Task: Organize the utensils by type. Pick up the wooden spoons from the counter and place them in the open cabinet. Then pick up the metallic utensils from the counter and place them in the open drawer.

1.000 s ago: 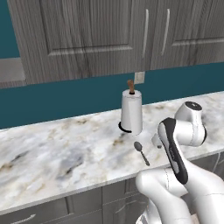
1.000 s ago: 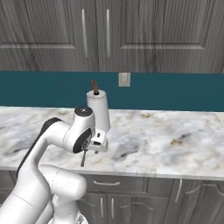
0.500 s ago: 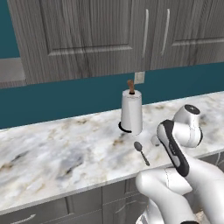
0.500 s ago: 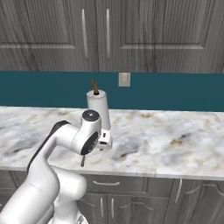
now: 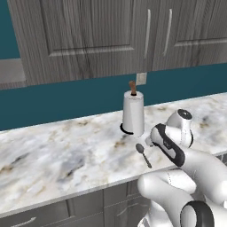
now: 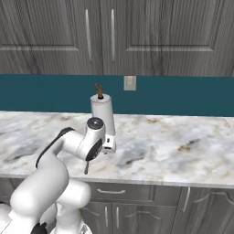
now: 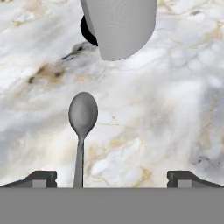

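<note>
The marble counter (image 5: 66, 155) carries a grey metal spoon (image 7: 81, 127) just in front of a paper-towel roll (image 5: 133, 113). The hand view shows the gripper (image 7: 112, 178) spread wide above the spoon's handle — empty — while the base views hide its fingers.

Polished white-grey marble counter (image 5: 66, 155) with tan and grey veins, smooth. Small grey metal spoon (image 7: 82, 127) with dull satin sheen. White paper towel roll (image 5: 133, 114), matt, on brown wooden post. Dark grey wood-grain cabinet fronts (image 6: 55, 36), matt, with brushed silver handles.
</note>
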